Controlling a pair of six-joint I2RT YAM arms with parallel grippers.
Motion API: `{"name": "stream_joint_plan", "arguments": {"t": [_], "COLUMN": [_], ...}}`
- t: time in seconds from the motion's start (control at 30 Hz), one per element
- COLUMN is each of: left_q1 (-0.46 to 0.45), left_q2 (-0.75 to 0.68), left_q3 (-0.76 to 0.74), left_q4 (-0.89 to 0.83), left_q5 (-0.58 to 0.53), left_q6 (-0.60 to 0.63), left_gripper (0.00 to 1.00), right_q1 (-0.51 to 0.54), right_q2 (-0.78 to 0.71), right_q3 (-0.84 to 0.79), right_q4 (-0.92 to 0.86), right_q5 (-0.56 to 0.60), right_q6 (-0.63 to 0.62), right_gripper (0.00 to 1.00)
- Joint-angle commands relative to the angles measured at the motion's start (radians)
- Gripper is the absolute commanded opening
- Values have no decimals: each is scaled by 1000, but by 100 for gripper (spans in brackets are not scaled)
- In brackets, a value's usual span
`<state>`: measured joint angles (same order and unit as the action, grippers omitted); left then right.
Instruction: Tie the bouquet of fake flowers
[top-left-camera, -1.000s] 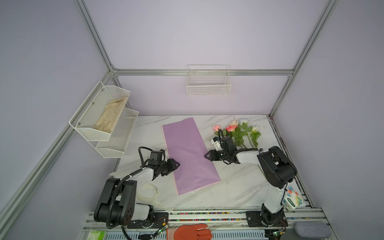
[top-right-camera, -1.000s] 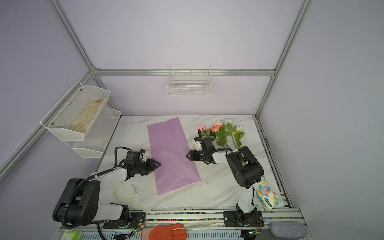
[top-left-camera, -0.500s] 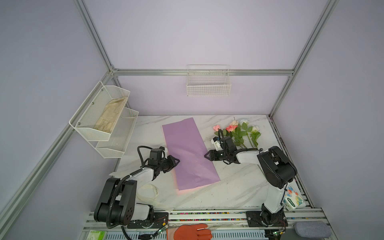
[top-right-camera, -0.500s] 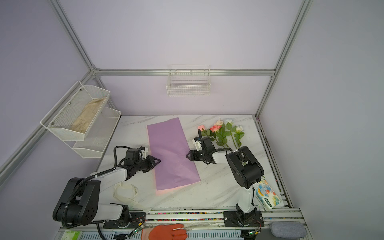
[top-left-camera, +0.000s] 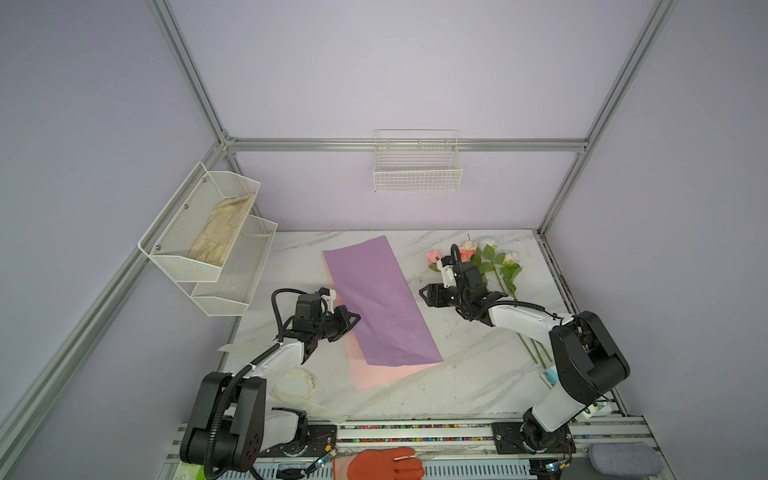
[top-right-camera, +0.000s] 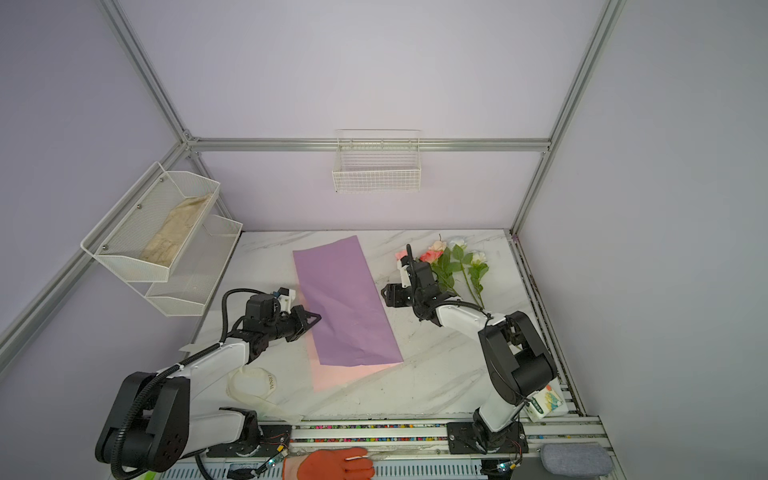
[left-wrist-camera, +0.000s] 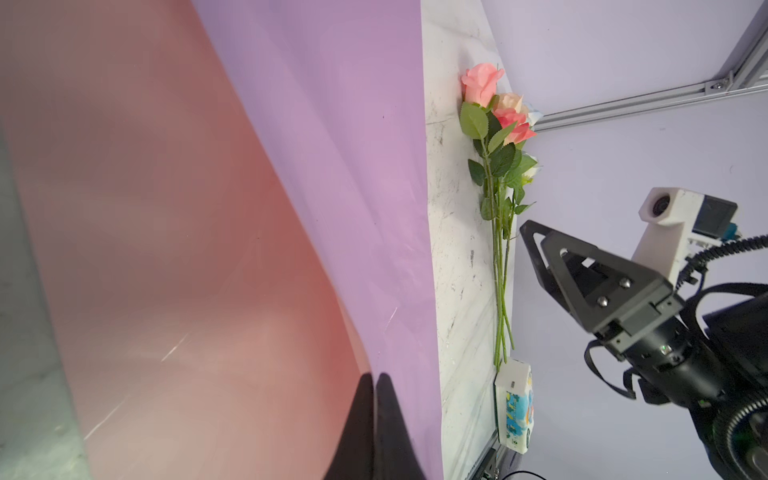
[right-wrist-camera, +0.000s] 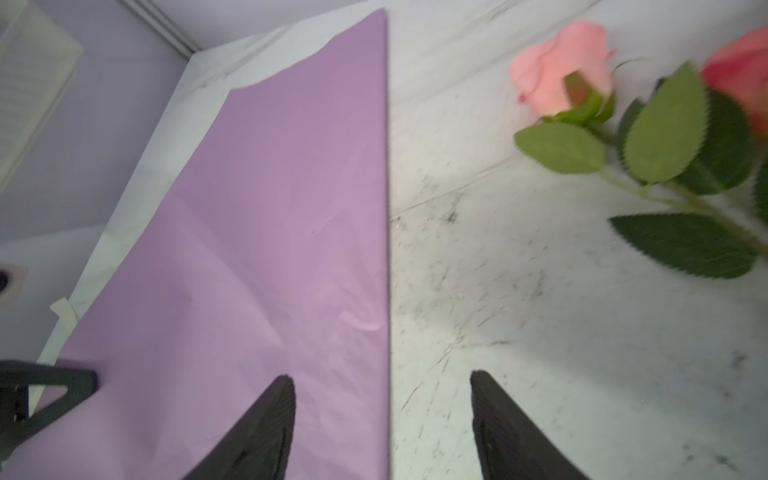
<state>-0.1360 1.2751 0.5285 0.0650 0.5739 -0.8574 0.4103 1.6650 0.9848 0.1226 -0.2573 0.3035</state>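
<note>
While the left gripper (top-left-camera: 355, 319) pinches the lilac paper (top-left-camera: 376, 297), the open, empty right gripper (top-left-camera: 422, 295) is nearer the fake flowers (top-left-camera: 495, 266), which lie along the paper's right side

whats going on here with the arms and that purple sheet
The left gripper is shut on the left edge of the lilac wrapping paper, lifting it so the pink underside shows. The right gripper hangs open over the paper's right edge. The fake flowers lie apart on the table, unwrapped, and the cream ribbon is untouched.
</note>
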Motion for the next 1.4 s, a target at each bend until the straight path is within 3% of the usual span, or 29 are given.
{"name": "stream_joint_plan", "arguments": {"t": [0.0,0.3,0.73,0.87,0.93,1.03,1.2,1.3,1.37], "left_q1": [-4,-21,-65,-74,-80,-91,-101,-103,-107], "left_q2": [-13,-18,33,42,46,53,89,107,114], "left_q3": [103,152,221,246,267,307,375,401,411], "left_q4": [2,-4,-9,-15,-22,-24,-33,-43,-46], "left_q5": [40,66,61,58,52,42,32,32,27], "left_q6": [-9,-22,-20,-20,-24,-28,-43,-43,-44], "left_gripper": [0,0,0,0,0,0,0,0,0], "right_q1": [-110,-211,-393,-407,-400,-334,-15,121,188], "right_q2": [108,289,335,281,207,44,-239,-391,-473], "right_q3": [49,205,261,268,235,110,-105,-256,-339], "right_q4": [-66,-122,-131,-158,-126,5,168,325,419], "right_q5": [-48,16,5,-85,-214,-287,-177,-133,-192], "right_q6": [-18,-55,-38,-113,-122,-92,-284,-312,-363], "right_gripper": [68,71,73,73,73,72,71,72,73]}}
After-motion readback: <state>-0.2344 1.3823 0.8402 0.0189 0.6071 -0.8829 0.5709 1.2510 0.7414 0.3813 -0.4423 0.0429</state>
